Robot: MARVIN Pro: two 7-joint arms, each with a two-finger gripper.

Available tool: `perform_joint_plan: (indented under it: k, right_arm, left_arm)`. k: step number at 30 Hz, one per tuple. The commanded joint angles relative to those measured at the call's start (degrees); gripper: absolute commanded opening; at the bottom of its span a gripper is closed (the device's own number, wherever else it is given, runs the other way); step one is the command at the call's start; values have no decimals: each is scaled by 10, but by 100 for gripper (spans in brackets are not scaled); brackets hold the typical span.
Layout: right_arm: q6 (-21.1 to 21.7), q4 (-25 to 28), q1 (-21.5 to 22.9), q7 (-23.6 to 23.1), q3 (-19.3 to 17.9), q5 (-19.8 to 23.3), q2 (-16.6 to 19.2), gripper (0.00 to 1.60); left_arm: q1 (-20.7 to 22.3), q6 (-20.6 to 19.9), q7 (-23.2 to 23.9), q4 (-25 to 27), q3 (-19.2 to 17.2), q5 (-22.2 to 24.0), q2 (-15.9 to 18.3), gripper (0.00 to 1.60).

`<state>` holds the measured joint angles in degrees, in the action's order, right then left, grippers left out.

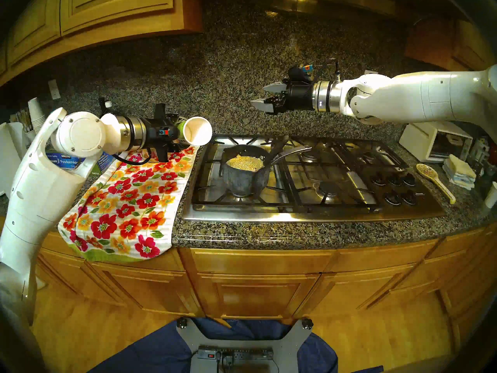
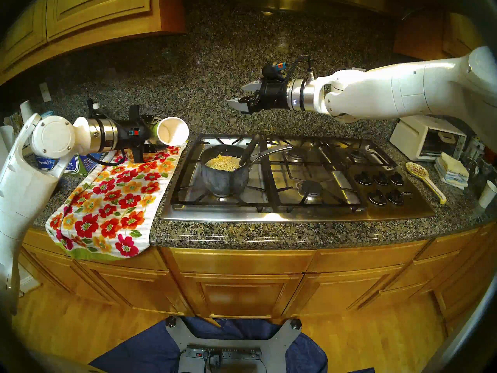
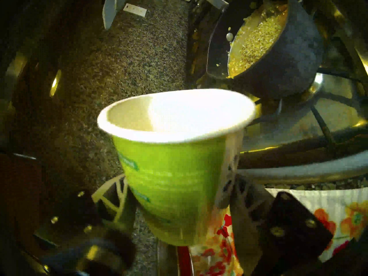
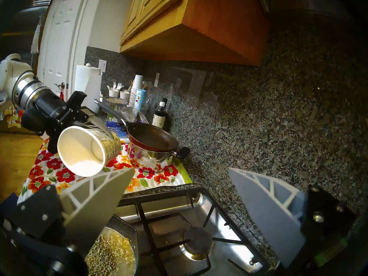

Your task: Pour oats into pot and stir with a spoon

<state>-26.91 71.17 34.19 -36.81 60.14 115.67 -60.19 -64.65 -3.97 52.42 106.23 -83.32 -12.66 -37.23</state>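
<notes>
Grey and mottled, the pot (image 1: 243, 173) sits on the front-left burner of the stove (image 1: 309, 213) in the head stereo left view, with pale oats (image 1: 245, 163) heaped inside and the dark spoon (image 1: 274, 151) leaning in it, handle rising toward the back of the stove. Left of the stove, above the flowered towel (image 1: 129, 200), the left gripper (image 1: 185, 134) is clamped around a paper cup (image 1: 198, 131) tipped on its side, mouth facing the stove. Behind the stove and above it, the right gripper (image 1: 262, 96) hangs with its fingers spread and nothing between them.

Head stereo right gives nearly the same: cup (image 2: 173, 131) left of the stove (image 2: 295, 213), pot (image 2: 223, 176) on its burner, a cream speckled spoon (image 2: 423, 180) on the counter to the stove's right.

Left wrist view, blurred: the green-sided cup (image 3: 175, 170) fills the middle, white inside, a finger (image 3: 111, 198) pressed to each side; the pot (image 3: 278, 56) of oats (image 3: 256, 48) lies beyond it on the stove grate.

Right wrist view: both fingers (image 4: 95, 202) stand wide apart over the stove (image 4: 179, 219); oats (image 4: 109, 253) show at the lower edge, and the cup (image 4: 81, 152) looks empty.
</notes>
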Motion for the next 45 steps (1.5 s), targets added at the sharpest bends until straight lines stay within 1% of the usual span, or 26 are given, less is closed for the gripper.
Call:
perform_joint_plan:
  k: [1, 3, 4, 10, 14, 20, 21, 24, 29, 31, 37, 45]
  right_arm:
    - [-3, -7, 21, 0, -12, 2, -1, 160]
    - [-3, -7, 21, 0, -12, 2, -1, 160]
    - [-3, -7, 21, 0, -12, 2, -1, 160]
    - [-3, -7, 21, 0, -12, 2, -1, 160]
    - [-3, -7, 21, 0, -12, 2, -1, 160]
    - [-2, -7, 21, 0, -12, 2, -1, 160]
    - [-2, -7, 21, 0, -12, 2, -1, 160]
    - [-2, -7, 21, -1, -12, 2, -1, 160]
    - [-2, -7, 21, -1, -12, 2, -1, 160]
    - [-2, -7, 21, -1, -12, 2, -1, 160]
    - [-3, -7, 21, 0, -12, 2, -1, 160]
    - [-3, -7, 21, 0, -12, 2, -1, 160]
  left_arm:
    - [-25, 25, 27, -30, -82, 102, 15, 47]
    - [-36, 33, 39, -47, -103, 133, 13, 46]
    - [-39, 39, 43, -56, -106, 147, 16, 46]
    - [-74, 72, 79, -100, -156, 206, 13, 48]
    - [-90, 94, 105, -134, -177, 240, 9, 51]
    - [-106, 118, 135, -186, -193, 278, -2, 53]
    - [-107, 118, 141, -195, -195, 286, -3, 53]
    - [-108, 128, 156, -221, -198, 300, -8, 53]
    - [-105, 146, 169, -261, -197, 307, -14, 55]
    - [-97, 152, 175, -282, -195, 309, -17, 55]
    - [-63, 153, 195, -353, -185, 322, -23, 56]
    - [-30, 150, 235, -425, -172, 340, -32, 56]
